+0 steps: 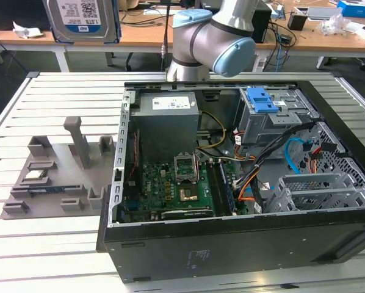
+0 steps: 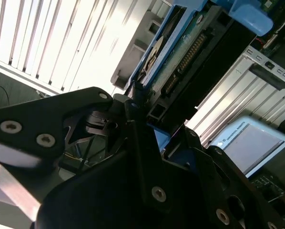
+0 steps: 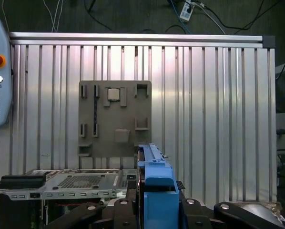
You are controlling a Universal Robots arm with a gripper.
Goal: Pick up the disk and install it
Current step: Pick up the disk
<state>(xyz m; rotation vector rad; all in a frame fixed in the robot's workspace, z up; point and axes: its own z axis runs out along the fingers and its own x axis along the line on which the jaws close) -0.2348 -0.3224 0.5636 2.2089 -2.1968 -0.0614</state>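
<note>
- Clamping the disk [image 2: 180, 52] by one end, the black fingers [image 2: 85, 107] of the gripper [image 2: 140, 117] stand narrow in the second wrist view. They are closed against the blue caddy, and the drive's circuit-board side and connector edge reach away from them.
- In the first wrist view the disk [image 3: 154, 179] shows edge-on, its blue caddy rising out of the gripper's dark body. The hold looks to be on a short stretch of the frame, not on its whole length.
- In the exterior view the disk [image 1: 82, 18] hangs at the upper left of the frame with its label facing the camera. It looks held high over the slatted table [image 1: 11, 122], well apart from the open computer case [image 1: 231, 244] that lies across the centre and right.
- The arm [image 1: 213, 36] stands at the top centre of the frame, behind the case.
- The drive cage [image 1: 263, 101] with its blue latch sits in the upper right part of the case, near loose cables [image 1: 292, 159]. The grey fixture plate [image 1: 54, 177] lies on the table at the left of the frame.
- The main risk, as I judge it, comes from the grip on one end: the free end could swing or twist, so the caddy might meet the cage mouth askew and jam.
- The cables near the cage could snag the caddy, and plastic held in so narrow a pinch could slip if it strikes the case wall.
</note>
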